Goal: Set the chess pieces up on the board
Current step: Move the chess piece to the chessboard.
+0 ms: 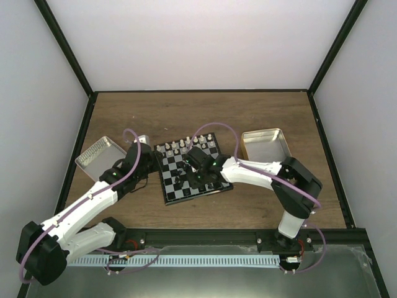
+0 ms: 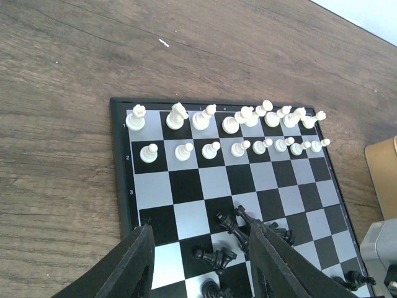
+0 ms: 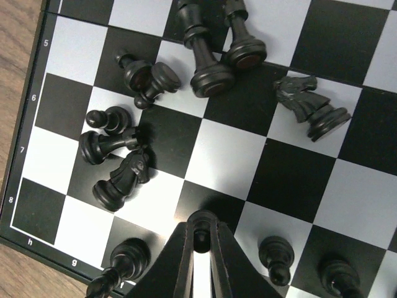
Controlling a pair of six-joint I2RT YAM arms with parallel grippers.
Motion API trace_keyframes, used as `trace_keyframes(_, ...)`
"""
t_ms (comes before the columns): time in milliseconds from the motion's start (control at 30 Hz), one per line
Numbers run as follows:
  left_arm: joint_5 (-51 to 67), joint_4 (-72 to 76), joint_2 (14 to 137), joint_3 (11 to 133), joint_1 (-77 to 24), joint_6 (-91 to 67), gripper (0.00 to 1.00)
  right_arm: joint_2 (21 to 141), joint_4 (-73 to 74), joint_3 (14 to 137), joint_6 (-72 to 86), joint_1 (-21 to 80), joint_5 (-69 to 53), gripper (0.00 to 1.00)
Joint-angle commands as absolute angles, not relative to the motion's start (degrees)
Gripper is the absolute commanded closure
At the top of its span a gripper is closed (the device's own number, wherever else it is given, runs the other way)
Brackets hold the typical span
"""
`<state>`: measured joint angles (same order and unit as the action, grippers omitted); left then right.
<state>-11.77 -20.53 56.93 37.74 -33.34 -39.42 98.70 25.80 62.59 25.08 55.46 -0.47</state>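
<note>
Right gripper (image 3: 201, 225) pinches black pawn (image 3: 200, 238) at bottom centre, upright, long axis toward camera. Left gripper (image 2: 200, 231) is spread above board (image 2: 155, 186).

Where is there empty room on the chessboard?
Bare squares run between the rows of small cream chess pieces and the tumbled heap of tiny black chess pieces on the black-bordered checked board. Around that heap it is crowded.
</note>
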Motion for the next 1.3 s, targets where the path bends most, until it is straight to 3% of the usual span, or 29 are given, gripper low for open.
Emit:
trace_keyframes(0,-12.1,-19.3,56.9,37.4,-32.9,-39.5,0.56,98.3,26.2,63.0,24.4,56.4,0.5,0.97)
trace_keyframes(267,-11.9,-19.4,57.0,37.4,-33.0,-39.4,0.56,99.5,25.6,62.8,24.5,56.6,0.2,0.96)
trace_keyframes(633,-11.8,-19.4,57.0,37.4,-32.9,-39.4,0.55,98.5,24.8,62.8,24.7,56.7,0.6,0.81)
trace_keyframes(1267,-12.0,-19.6,56.5,37.1,-32.9,-39.4,0.54,100.7,25.0,65.9,23.3,56.7,-0.1,0.75)
